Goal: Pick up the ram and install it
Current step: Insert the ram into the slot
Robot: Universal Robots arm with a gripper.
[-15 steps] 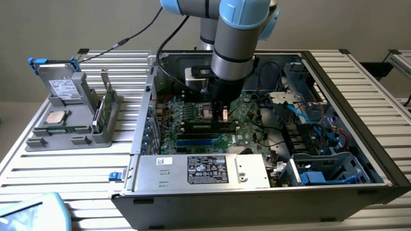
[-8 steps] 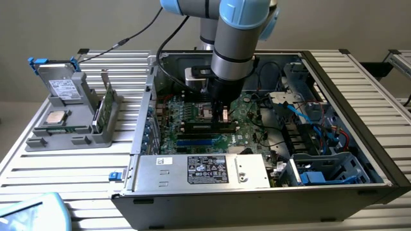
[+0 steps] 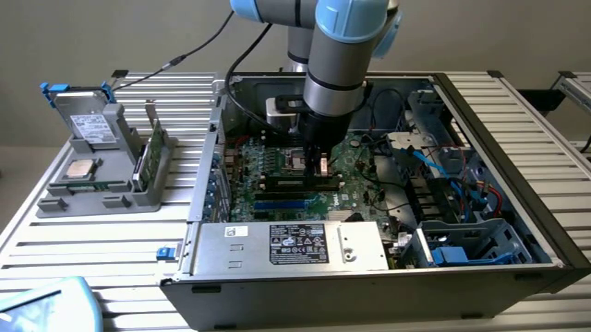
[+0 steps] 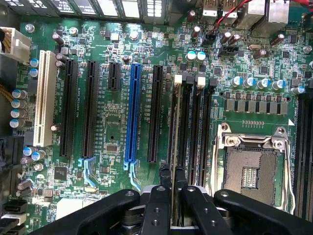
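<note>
Grey wall (image 3: 93, 34), slatted aluminium table (image 3: 111, 238)

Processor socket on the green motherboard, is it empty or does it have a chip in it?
Empty: the silver-framed square processor socket shows its bare contact field, with no chip seated.

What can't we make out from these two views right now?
1. Whether the ram is seated in a memory slot: the wrist view shows it edge-on, and in the exterior view the arm covers it.
2. The slots' near-end latches: wrist view, covered by the gripper.
3. Print on the power supply label: exterior view, too small to read.
</note>
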